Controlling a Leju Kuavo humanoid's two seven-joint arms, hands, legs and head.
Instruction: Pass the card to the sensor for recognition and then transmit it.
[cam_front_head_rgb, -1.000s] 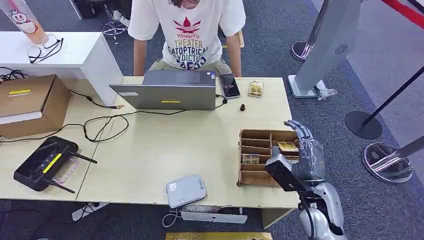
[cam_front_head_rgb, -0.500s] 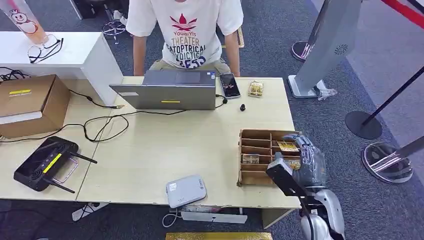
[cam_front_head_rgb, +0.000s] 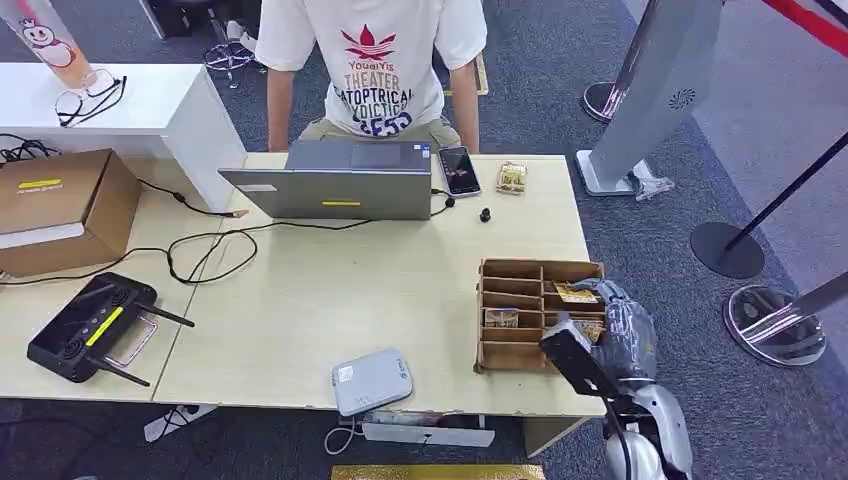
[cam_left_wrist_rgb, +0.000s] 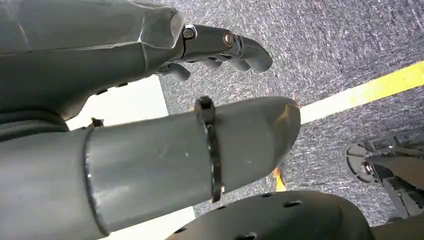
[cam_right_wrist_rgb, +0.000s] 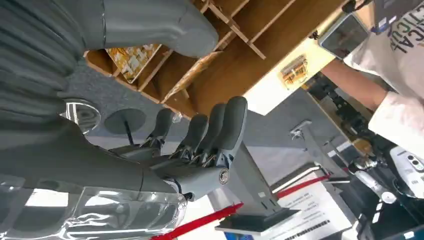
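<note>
Gold-printed card (cam_front_head_rgb: 577, 293) lies flat in the tray (cam_front_head_rgb: 510, 270) (thin, light, stiff, likely slick), best pinched at an edge. Right hand (cam_front_head_rgb: 622, 330) hovers at the tray's near corner, fingers apart, holding nothing.

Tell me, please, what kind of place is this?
Probably a reception or check-in desk in a lobby or exhibition hall: a person sits behind a laptop, a standing kiosk and a barrier post stand on the carpet.

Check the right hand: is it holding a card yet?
No. The right hand is open, fingers spread with nothing between them, above the brown wooden compartment tray; the gold-patterned card lies in its compartment.
</note>
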